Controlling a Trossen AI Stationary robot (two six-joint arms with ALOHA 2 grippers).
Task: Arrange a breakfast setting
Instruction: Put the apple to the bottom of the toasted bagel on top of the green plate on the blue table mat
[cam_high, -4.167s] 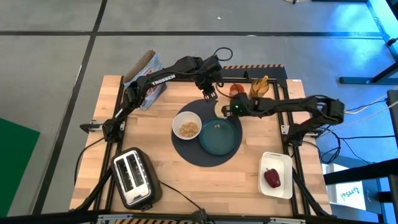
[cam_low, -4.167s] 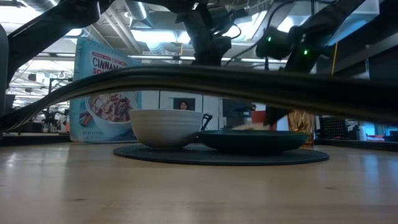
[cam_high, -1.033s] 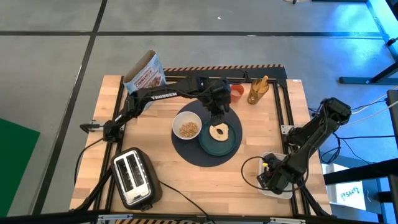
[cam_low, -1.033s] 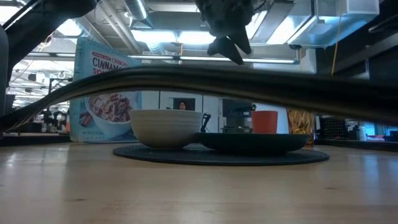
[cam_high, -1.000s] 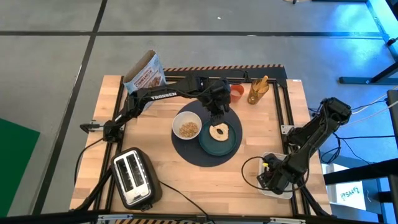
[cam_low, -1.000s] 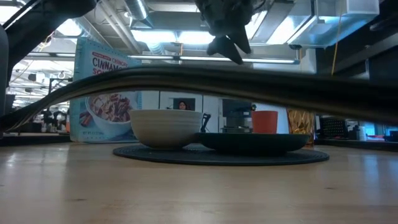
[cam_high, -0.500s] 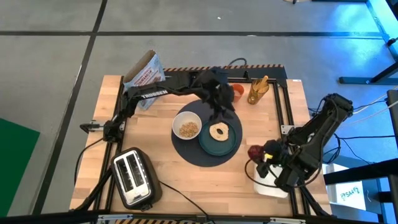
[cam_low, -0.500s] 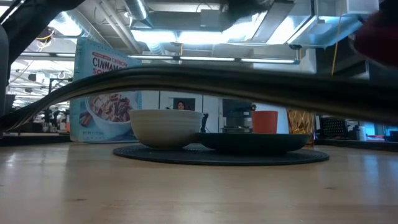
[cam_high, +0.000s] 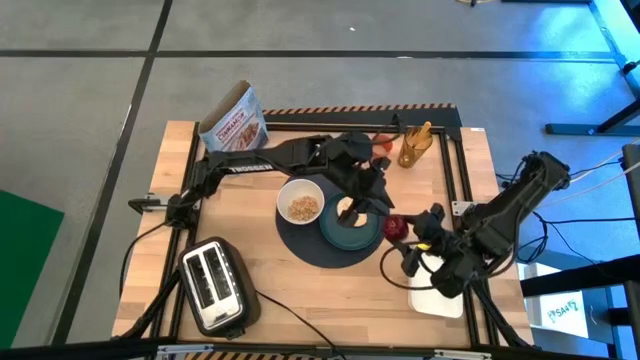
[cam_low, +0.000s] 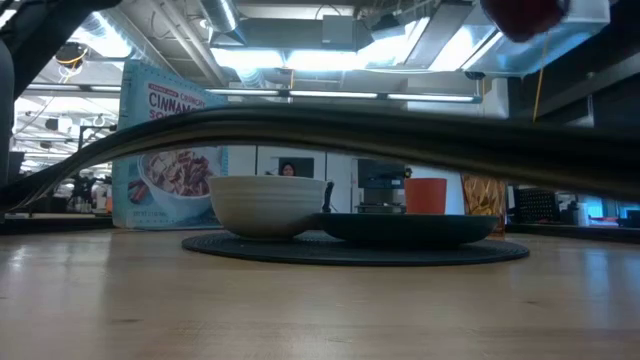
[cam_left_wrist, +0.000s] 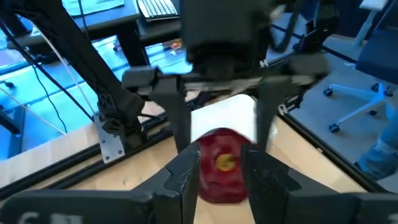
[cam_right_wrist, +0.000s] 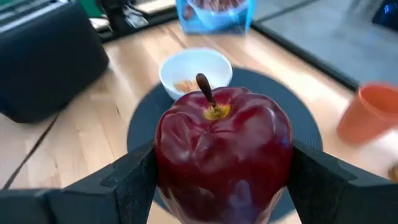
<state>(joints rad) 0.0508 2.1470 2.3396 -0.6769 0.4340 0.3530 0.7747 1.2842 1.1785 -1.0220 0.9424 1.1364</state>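
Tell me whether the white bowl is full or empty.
Partly filled: the white bowl has cereal covering its bottom, with bare white wall above it.

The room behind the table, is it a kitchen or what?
Probably a robot lab or workshop, not a kitchen. Past the blue cereal box hang strip ceiling lights over open space, and desks with a grey keyboard and a wheeled office chair stand nearby.

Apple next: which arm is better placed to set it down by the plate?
Right. The right gripper already holds the apple in the air, just beside the teal plate. The left gripper hangs over the plate and the bagel, and carries nothing.
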